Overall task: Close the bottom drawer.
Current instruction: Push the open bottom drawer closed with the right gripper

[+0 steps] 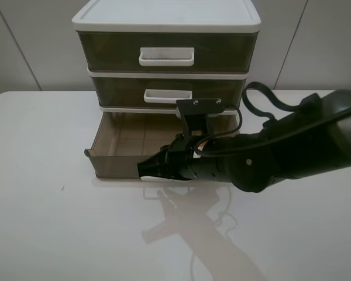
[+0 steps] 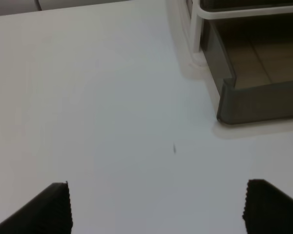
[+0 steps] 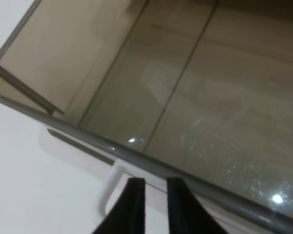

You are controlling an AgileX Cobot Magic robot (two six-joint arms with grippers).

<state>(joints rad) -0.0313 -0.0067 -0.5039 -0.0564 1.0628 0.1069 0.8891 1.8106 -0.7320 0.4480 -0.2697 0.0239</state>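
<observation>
The bottom drawer (image 1: pixel 114 151) of the white-framed unit is pulled out over the table, olive-brown and empty inside. My right gripper (image 1: pixel 145 170) reaches across from the right and sits at the drawer's front wall, by the white handle (image 1: pixel 159 179). In the right wrist view its fingers (image 3: pixel 135 204) stand almost together at the front rim, beside the handle (image 3: pixel 109 187), with nothing between them, outside the drawer. My left gripper (image 2: pixel 156 209) is open and empty over bare table, with the drawer's front corner (image 2: pixel 254 105) ahead of it. It does not show in the high view.
The middle drawer (image 1: pixel 123 91) and top drawer (image 1: pixel 111 51) are shut, each with a white handle. The white table (image 1: pixel 58 222) spreads in front and to the left. A wall stands behind the unit. The right arm's cable (image 1: pixel 263 99) loops beside the unit.
</observation>
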